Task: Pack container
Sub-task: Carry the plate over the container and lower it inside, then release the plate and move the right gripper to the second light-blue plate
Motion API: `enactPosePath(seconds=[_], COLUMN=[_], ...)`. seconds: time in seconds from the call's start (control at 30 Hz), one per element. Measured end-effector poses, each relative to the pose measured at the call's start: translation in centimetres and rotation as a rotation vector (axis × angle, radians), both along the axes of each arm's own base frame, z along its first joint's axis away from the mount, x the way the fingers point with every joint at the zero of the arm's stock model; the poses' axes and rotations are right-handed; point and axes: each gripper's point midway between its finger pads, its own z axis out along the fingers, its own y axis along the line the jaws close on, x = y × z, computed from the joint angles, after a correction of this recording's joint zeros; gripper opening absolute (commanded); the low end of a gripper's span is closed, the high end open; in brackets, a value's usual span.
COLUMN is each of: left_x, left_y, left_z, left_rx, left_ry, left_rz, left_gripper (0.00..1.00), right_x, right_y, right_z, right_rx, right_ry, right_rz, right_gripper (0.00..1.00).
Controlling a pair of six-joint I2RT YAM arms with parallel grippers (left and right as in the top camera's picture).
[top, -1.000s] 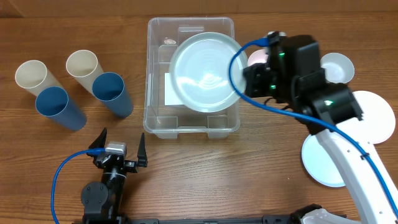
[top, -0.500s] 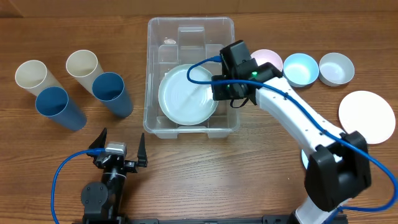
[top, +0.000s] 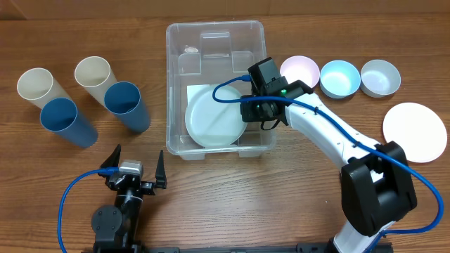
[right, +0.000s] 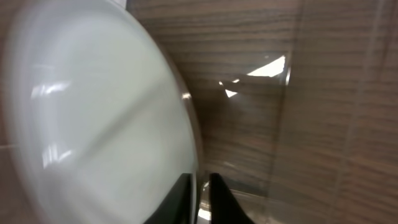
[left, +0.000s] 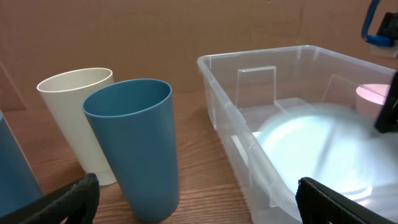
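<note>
While releasing plate (top: 211,118) rim, right end effector (right: 200,190) low inside container (top: 211,27) toward far edge of table (top: 281,200) | left end effector (top: 137,165) spread wide, empty, near edge

Right arm (top: 330,133) outstretched, right end effector (right: 200,190) releasing plate (top: 211,116) rim; left end effector (top: 136,161) wide-spread.

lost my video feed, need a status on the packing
Left gripper open, holding nothing. Right gripper releasing white plate rim, plate inside container. Cups and bowls outside it, none in the way.
</note>
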Motion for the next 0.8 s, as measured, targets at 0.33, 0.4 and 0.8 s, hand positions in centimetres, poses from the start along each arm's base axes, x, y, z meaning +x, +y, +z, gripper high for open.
enactPosePath(seconds=[0.33,0.4,0.8], left_x=[0.0,0.0,0.0], left_y=[0.0,0.0,0.0], left_z=[0.0,0.0,0.0], left_rx=[0.000,0.000,0.000], left_ry=[0.000,0.000,0.000], left_rz=[0.000,0.000,0.000], left_gripper=[1.00,1.00,1.00], right_x=[-0.7,-0.7,-2.1], right_y=[0.8,1.3,-8.9], right_z=[0.3,2.0,13.8], right_rx=[0.019,0.040,-0.220], right_ry=[0.019,0.038,0.138], right_rz=[0.057,0.075,-0.163], right_gripper=[0.57,0.60,0.84])
